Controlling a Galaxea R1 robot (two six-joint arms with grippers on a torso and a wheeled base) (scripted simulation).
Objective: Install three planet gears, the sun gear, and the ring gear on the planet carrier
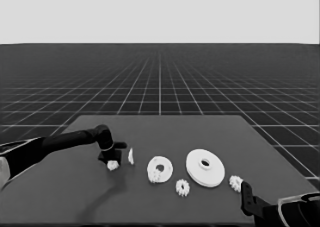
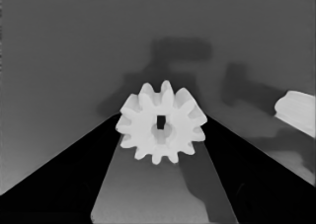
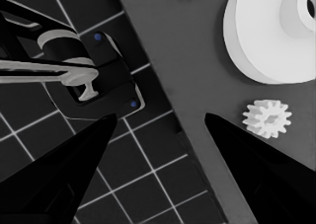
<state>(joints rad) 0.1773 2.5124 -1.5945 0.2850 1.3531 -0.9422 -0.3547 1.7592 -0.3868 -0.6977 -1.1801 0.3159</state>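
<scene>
Left jaws (image 2: 160, 135) grip a planet gear (image 2: 161, 122) above the table (image 1: 75, 187); right jaws (image 3: 160, 130) parked, spread open

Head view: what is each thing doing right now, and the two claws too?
Left claw: closed on the held gear, over the table's left part.
Right claw: open, empty, at the near right corner.
Smaller round part: flat, with the seated gear on it.
Larger round part: flat, not fitted.
Middle gear: loose.
Right gear: loose.
Thin white piece: untouched.
</scene>
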